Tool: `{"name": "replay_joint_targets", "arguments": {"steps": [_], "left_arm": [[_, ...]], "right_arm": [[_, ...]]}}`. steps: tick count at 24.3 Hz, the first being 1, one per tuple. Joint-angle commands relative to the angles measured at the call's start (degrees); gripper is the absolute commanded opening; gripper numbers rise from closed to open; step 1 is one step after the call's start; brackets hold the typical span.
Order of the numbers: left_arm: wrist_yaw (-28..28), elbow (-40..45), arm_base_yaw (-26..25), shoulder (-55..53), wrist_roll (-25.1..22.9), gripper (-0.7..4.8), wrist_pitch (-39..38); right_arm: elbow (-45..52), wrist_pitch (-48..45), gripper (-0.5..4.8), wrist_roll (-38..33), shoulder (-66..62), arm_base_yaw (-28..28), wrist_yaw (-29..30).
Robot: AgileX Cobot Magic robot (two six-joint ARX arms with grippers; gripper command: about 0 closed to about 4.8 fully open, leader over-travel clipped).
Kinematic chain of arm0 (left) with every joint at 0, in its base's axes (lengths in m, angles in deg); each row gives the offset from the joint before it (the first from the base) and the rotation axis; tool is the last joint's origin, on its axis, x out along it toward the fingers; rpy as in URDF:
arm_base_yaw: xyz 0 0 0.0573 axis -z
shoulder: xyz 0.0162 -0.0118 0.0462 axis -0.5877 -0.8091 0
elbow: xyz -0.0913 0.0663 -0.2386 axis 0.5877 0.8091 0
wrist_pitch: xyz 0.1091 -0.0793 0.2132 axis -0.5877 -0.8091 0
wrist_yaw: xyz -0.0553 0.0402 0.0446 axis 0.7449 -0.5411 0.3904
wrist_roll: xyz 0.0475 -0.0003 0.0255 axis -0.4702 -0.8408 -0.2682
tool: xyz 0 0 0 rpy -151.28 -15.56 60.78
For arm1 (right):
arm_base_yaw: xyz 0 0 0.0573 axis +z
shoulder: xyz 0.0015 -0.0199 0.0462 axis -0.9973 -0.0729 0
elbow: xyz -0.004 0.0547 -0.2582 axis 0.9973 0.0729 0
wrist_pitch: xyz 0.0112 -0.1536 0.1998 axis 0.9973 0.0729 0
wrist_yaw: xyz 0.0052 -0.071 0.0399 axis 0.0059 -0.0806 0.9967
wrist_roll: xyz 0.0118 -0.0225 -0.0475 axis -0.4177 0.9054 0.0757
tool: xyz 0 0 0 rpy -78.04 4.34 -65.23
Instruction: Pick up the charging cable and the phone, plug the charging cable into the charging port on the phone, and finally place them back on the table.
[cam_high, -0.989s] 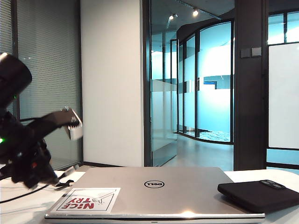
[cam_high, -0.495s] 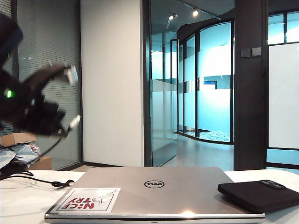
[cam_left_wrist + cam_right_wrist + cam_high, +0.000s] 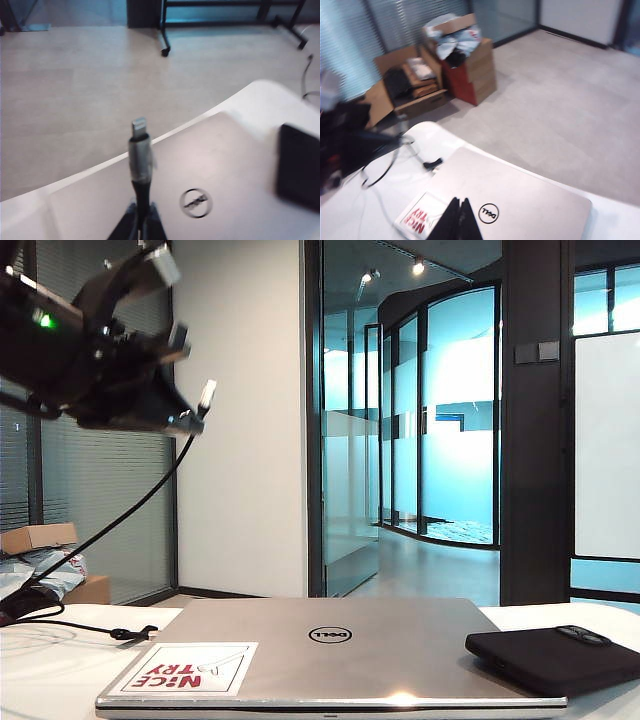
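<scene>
Left gripper, clamped on charging cable, has risen; right gripper hovers closed, empty.

A closed silver Dell laptop bearing a red-lettered sticker lies lid-up, while open cardboard boxes of clutter stand on the floor beyond.

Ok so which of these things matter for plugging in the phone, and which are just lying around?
For the job:
- charging cable, held up by the shut left gripper
- phone, lying on the laptop's corner
- table
- right gripper, shut, empty, above the laptop

Lying about:
- silver Dell laptop
- cardboard boxes on the floor
</scene>
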Motion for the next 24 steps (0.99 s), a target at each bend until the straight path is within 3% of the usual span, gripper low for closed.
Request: {"name": "replay_joint_targets", "arguments": {"steps": [1, 4, 9, 12, 14, 17, 24], "left_arm": [[0.1, -0.2, 1.6, 2.0, 5.0, -0.07, 0.8], [0.1, -0.2, 2.3, 3.2, 6.8, -0.07, 0.7], [0.1, -0.2, 2.4, 3.5, 5.5, -0.07, -1.1], [0.1, -0.2, 2.4, 3.5, 5.5, -0.07, -4.0], [0.1, -0.2, 2.4, 3.5, 5.4, -0.07, -8.7], [0.1, -0.2, 2.4, 3.5, 4.7, -0.07, -10.4], [0.1, -0.2, 2.4, 3.5, 2.4, -0.07, -10.4]], "right_arm": [[-0.3, -1.2, -0.05, -7.1, 0.0, -3.9, 2.4], [-0.1, -1.1, -0.05, -10.7, -0.2, -7.3, 4.6], [4.0, -1.5, -0.05, -14.6, -0.2, -11.2, 4.5], [8.1, -4.9, -0.05, -21.7, -0.1, -12.1, 4.8], [14.1, -12.6, -0.05, -29.5, -0.1, -13.6, 6.8], [18.4, -17.2, -0.05, -34.0, -0.1, -14.7, 7.8], [24.6, -17.2, -0.01, -46.2, -0.2, -19.6, 11.0]]}}
